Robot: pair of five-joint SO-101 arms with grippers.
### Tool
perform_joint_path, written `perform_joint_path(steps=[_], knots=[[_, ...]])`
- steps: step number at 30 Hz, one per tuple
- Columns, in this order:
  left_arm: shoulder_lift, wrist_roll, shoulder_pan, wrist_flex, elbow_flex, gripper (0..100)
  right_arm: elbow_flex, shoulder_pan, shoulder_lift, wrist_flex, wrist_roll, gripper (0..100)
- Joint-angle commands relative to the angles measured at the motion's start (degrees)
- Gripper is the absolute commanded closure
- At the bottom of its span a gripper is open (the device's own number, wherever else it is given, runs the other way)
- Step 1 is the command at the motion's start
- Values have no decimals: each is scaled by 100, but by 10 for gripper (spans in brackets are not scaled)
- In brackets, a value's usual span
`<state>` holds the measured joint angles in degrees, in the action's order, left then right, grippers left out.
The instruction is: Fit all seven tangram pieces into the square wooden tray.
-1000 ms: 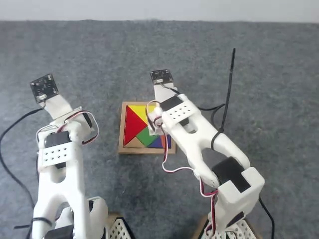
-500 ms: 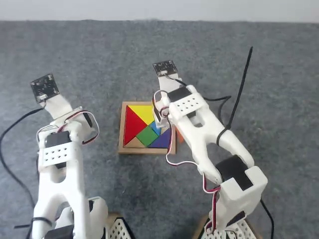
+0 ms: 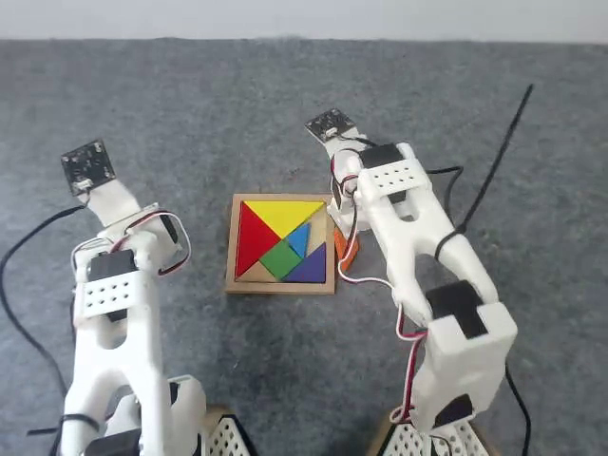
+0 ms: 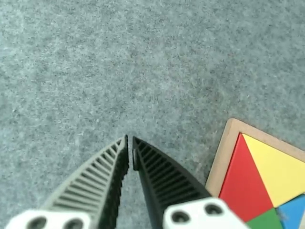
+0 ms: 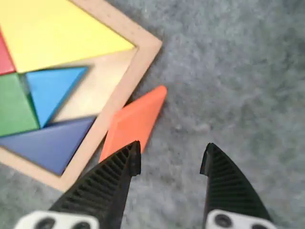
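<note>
The square wooden tray (image 3: pixel 231 242) lies between the two arms and holds red, yellow, green, blue and purple pieces, with a bare wooden gap at its right side (image 5: pixel 97 88). An orange piece (image 5: pixel 133 121) leans on the tray's right rim (image 5: pixel 125 86), partly on the carpet, also visible as the orange piece (image 3: pixel 345 245). My right gripper (image 5: pixel 170 155) is open just above the carpet beside the orange piece, holding nothing. My left gripper (image 4: pixel 129 140) is shut and empty over bare carpet to the left of the tray's corner (image 4: pixel 232 125).
Grey carpet (image 3: pixel 190 104) covers the whole table. Black cables (image 3: pixel 14 256) trail from the right arm (image 3: pixel 475 180) and beside the left arm. The two arm bases stand at the near edge.
The right arm has swung from over the tray to its right side, uncovering the tray. The orange piece now lies against the tray's right rim. The left arm has not moved.
</note>
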<state>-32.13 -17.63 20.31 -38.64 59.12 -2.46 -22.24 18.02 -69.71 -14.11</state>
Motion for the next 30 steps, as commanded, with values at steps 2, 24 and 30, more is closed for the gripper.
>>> perform_joint_path(steps=[2,24,30], knots=[[-202,-18,-53,97,-48,985,79,-207,-31,-145,-290,786],[-202,-18,-53,88,-48,985,-246,-365,409,910,-826,786],[-202,-18,-53,88,-48,985,132,-189,479,435,-1020,786]])
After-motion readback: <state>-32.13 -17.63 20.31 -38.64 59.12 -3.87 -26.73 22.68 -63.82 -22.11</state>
